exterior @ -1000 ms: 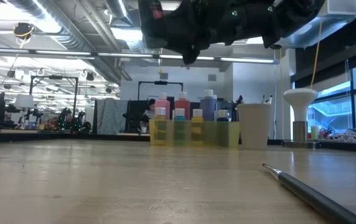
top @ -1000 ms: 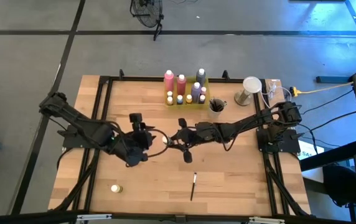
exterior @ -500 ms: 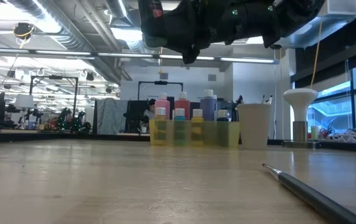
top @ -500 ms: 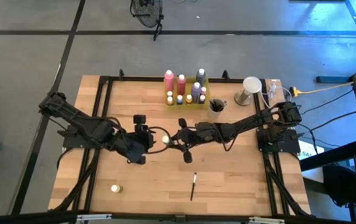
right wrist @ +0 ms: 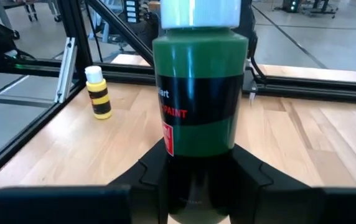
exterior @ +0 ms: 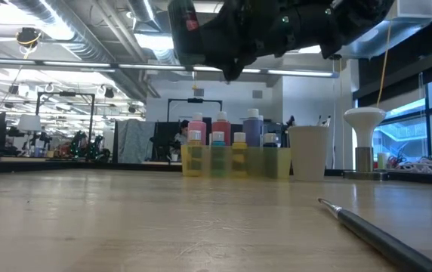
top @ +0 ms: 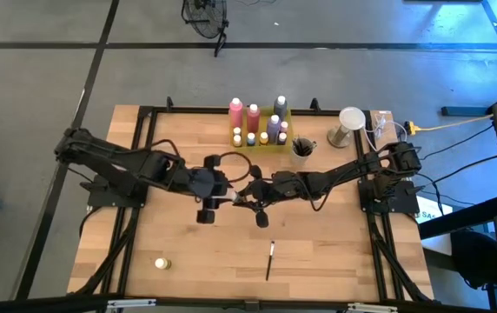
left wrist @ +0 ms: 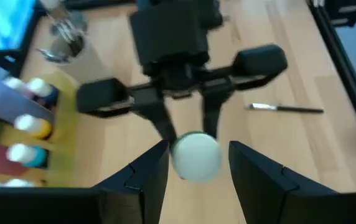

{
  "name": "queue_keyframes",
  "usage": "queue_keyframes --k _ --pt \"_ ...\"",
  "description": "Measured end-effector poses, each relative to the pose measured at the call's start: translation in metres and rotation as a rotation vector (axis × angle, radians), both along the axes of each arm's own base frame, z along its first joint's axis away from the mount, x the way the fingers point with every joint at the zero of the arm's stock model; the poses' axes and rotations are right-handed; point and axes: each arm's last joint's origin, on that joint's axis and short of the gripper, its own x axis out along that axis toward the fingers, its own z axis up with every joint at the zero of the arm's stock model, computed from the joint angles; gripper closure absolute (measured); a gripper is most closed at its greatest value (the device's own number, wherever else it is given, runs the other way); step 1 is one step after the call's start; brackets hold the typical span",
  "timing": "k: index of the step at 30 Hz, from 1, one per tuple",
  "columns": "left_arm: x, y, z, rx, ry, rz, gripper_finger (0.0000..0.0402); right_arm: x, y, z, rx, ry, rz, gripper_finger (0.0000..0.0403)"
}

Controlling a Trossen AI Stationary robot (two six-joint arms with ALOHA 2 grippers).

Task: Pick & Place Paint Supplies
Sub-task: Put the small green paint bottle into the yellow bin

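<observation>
At the middle of the tabletop (top: 188, 252) the two arms meet. The right gripper (top: 242, 196) holds a green paint bottle (right wrist: 198, 99) with a white cap; its fingers (right wrist: 262, 177) pinch the bottle at the lower part of the body, and the bottle stands upright between them in the right wrist view. The left gripper (top: 224, 195) is just beside it, on the left side, and faces it. In the left wrist view the left fingers (left wrist: 252, 171) are spread on both sides of the white cap of this bottle, and I cannot tell if they touch it.

The other paint supplies are at the far side of the tabletop. Some pink bottles (top: 244, 116) and a purple bottle (top: 274, 127) stand upright in a yellow tray (top: 260, 141), together with small bottles with pale caps. Just beside the tray, to the right, stands a cup (top: 301, 149) with dark brushes in it. Farther to the right there is a white lamp-like object (top: 349, 122).

One paintbrush (top: 269, 259) lies flat on the near part of the tabletop, well apart from the grippers. A small yellow bottle (top: 162, 263) lies near the near left corner; the right wrist view shows it upright, with black stripes.
</observation>
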Motion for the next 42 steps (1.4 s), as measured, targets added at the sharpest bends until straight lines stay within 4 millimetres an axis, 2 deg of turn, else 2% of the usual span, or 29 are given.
queue_keyframes --k 10,27,32,36,42 --pt "0.005 0.012 -0.003 -0.11 0.036 0.001 0.0239 0.0 0.0 -0.001 -0.004 0.011 -0.008 0.03" --pt "0.02 0.011 -0.02 -0.078 0.095 0.006 0.024 -0.001 0.0 -0.003 -0.006 0.026 -0.008 0.0298" --pt "0.02 0.013 -0.021 -0.067 0.094 0.02 0.0255 -0.001 -0.001 -0.003 -0.011 0.025 -0.007 0.0295" --pt "0.02 0.013 -0.021 -0.062 0.098 0.019 0.0284 -0.001 -0.001 -0.003 -0.01 0.027 -0.007 0.0279" --pt "0.017 0.013 -0.024 -0.053 0.132 0.02 0.0287 -0.001 -0.001 -0.003 -0.027 0.024 -0.055 0.0221"
